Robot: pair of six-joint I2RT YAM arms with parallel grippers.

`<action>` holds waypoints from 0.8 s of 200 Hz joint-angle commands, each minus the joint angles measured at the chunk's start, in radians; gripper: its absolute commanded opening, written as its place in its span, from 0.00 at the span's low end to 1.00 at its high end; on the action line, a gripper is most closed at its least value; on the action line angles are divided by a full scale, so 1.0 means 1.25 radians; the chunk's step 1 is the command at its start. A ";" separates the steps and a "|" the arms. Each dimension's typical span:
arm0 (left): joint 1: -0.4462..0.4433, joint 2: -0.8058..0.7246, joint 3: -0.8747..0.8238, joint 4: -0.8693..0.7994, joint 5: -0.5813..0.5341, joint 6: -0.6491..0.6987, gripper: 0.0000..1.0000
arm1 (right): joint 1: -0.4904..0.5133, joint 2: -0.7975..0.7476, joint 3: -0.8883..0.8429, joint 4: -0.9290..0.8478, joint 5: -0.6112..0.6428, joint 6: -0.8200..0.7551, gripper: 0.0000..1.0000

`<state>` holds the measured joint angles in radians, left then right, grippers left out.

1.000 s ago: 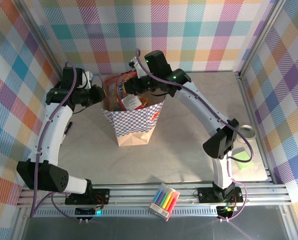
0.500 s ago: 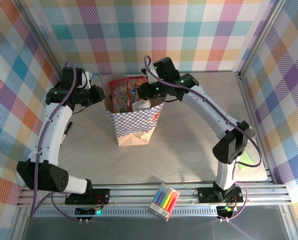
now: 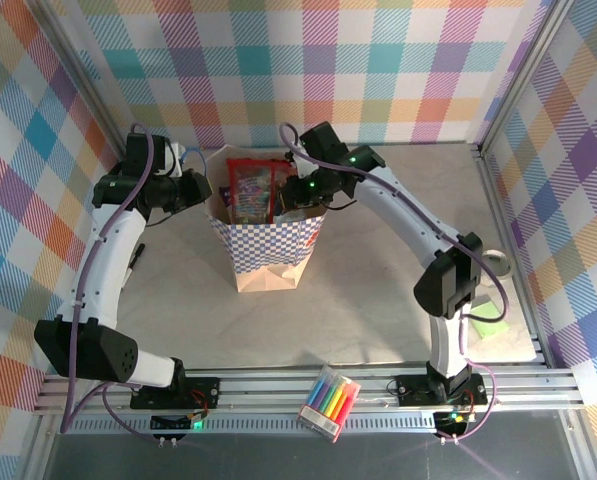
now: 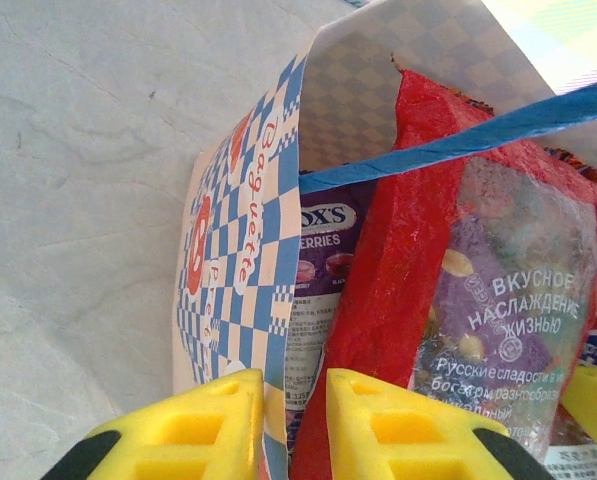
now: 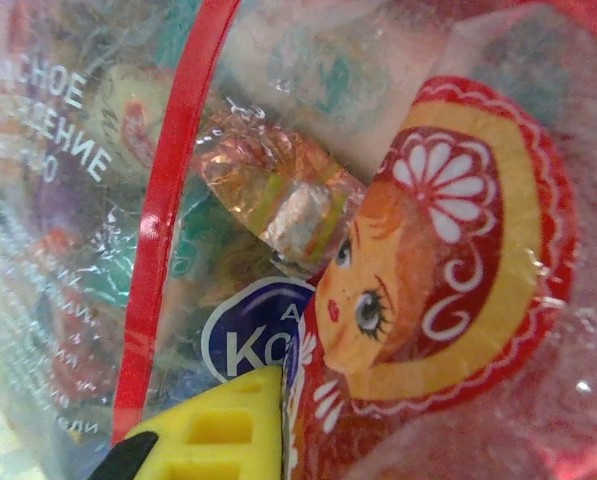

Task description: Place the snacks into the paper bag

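Rail edge: a clear pack of coloured markers (image 3: 330, 402) lies on the metal rail (image 3: 258, 385) between the two arm bases
Surface: a pale marbled surface (image 3: 378, 300) (image 4: 78, 150) carries a tan kraft paper bag (image 3: 268, 250) (image 4: 233, 270) with a blue-and-white checkered band, standing upright left of centre, mouth open
Left side: the left pincer (image 3: 204, 188) (image 4: 293, 425) is part open astride the bag's left wall, the paper between its yellow fingers (image 4: 178, 435)
Right side: the right pincer (image 3: 288, 198) is down in the bag's mouth; one yellow finger (image 5: 223, 425) lies against a packet, and I cannot tell whether it is gripping
Inside the bag: a red-edged clear packet of mixed candy (image 3: 250, 188) (image 4: 478, 300) (image 5: 428, 250) stands upright, its top above the rim; a purple glossy packet (image 4: 323, 260) sits between it and the left wall, under the blue cord handle (image 4: 458, 145)
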<state>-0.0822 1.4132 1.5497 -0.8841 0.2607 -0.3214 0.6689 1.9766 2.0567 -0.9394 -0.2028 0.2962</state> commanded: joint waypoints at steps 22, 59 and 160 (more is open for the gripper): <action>0.008 0.007 0.029 -0.004 0.002 -0.006 0.25 | 0.026 0.074 0.076 -0.172 0.058 -0.033 0.00; 0.007 0.006 0.043 -0.007 0.008 -0.004 0.26 | 0.038 0.126 0.183 -0.258 0.138 -0.036 0.00; 0.007 0.017 0.115 -0.042 -0.006 0.005 0.33 | 0.049 -0.065 0.284 -0.229 0.246 0.044 0.53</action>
<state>-0.0822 1.4223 1.6424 -0.8959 0.2684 -0.3241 0.7261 2.0048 2.3844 -1.2068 0.0303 0.3111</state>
